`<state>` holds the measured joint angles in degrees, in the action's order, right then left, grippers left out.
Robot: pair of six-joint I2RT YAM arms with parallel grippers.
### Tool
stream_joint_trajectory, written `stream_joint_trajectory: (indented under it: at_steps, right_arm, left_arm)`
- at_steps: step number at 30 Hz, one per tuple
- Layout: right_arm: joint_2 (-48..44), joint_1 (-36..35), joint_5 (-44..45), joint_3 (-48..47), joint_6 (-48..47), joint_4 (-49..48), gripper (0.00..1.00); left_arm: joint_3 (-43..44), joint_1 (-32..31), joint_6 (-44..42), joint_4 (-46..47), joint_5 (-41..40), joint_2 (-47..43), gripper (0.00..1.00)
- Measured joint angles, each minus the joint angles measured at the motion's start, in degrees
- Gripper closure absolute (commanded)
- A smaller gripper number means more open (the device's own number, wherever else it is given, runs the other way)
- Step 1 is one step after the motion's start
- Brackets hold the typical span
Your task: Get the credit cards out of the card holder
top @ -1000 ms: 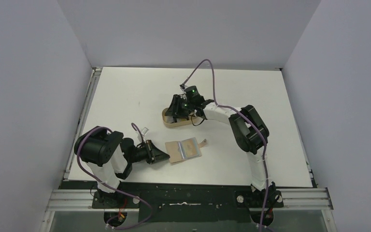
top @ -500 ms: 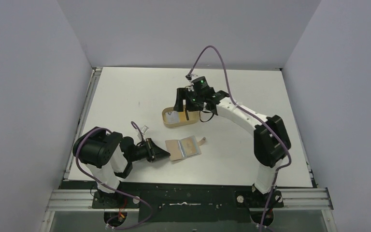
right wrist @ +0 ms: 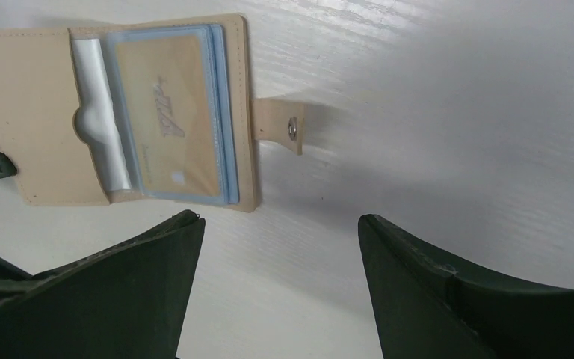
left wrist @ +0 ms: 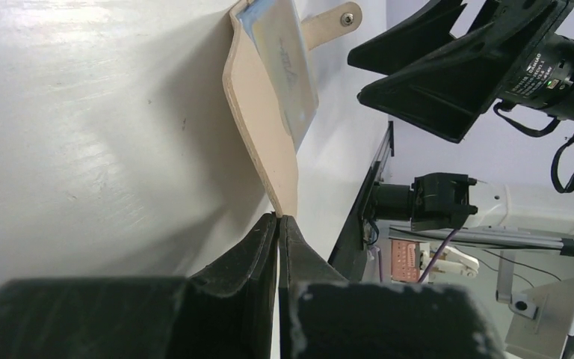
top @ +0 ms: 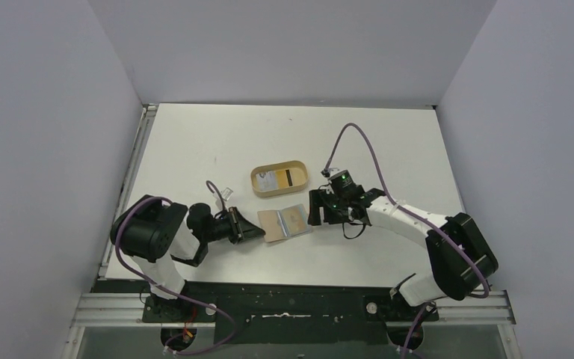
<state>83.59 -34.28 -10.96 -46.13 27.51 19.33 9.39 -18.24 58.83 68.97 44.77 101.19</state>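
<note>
Robot lab cell, probably, not a home. White table [top: 194, 142] boxed by plain pale walls [top: 52, 134]; aluminium frame rail [top: 299, 308] at near edge; left arm [top: 153, 239], right arm [top: 418, 224] bolted down, purple cables [top: 353, 126] trailing.

From overhead the right gripper [top: 313, 209] hides the wallet's [top: 284, 224] strap [right wrist: 278, 126], and the cards [top: 277, 179] in the tray [top: 253, 179] are too small to count. The wrist view crops both right fingers [right wrist: 105, 299].

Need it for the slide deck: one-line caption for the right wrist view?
Open right gripper hovers near the unfolded card holder, credit cards in its sleeve.
</note>
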Motion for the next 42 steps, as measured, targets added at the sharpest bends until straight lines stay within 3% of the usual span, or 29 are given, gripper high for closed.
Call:
stream_joint_trajectory:
  at_steps: [6,12,16,29,42]
  right_arm:
    - [0.0,2.1,-2.8,3.2,1.7,-7.3,0.25]
    - [0.9,3.2,-6.3,6.4,4.0,-16.9,0.31]
    - [3.1,3.4,-8.1,8.8,5.9,-23.4,0.34]
    - [11.6,3.5,-11.6,9.7,11.0,-41.6,0.40]
    - [9.2,3.5,-12.0,13.0,12.3,-42.3,0.44]
  left_arm:
    - [0.7,0.0,-4.2,-10.2,-1.9,-7.7,1.00]
    - [4.6,-0.3,-13.5,-32.5,-6.1,-23.3,1.00]
    - [6.4,-0.4,-17.4,-40.5,-7.8,-27.2,1.00]
    - [4.4,-0.8,-17.7,-41.3,-7.6,-19.4,1.00]
    - [4.4,-0.9,-19.3,-45.1,-10.3,-23.3,1.00]
